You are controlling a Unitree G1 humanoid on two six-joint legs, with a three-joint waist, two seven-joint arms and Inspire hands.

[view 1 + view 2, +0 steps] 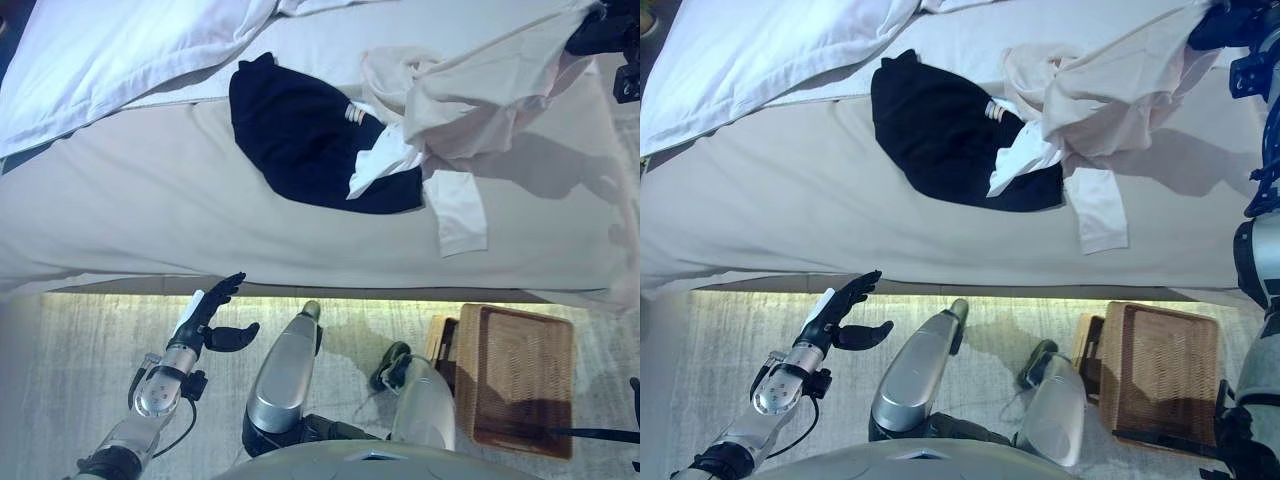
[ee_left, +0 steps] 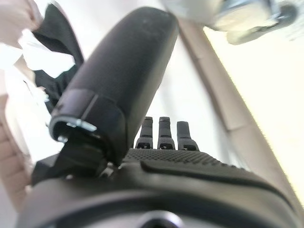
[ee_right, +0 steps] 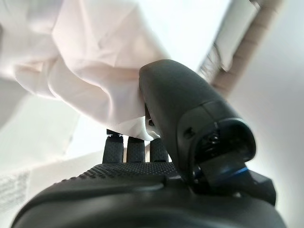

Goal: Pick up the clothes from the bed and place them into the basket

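A black garment lies on the grey bed. A cream-white garment lies bunched beside it, partly over it, with a white sleeve trailing towards the bed's near edge. My right hand is at the bed's far right and is shut on one end of the cream garment, pulling it taut. In the right wrist view the thumb and fingers pinch the cloth. My left hand is open and empty, low by the bed's near edge. The brown wicker basket stands on the floor at the lower right.
A white duvet lies folded back over the bed's far left. A grey carpet runs along the bed's near edge, lit by a strip of light under the bed. The black garment also shows in the left wrist view.
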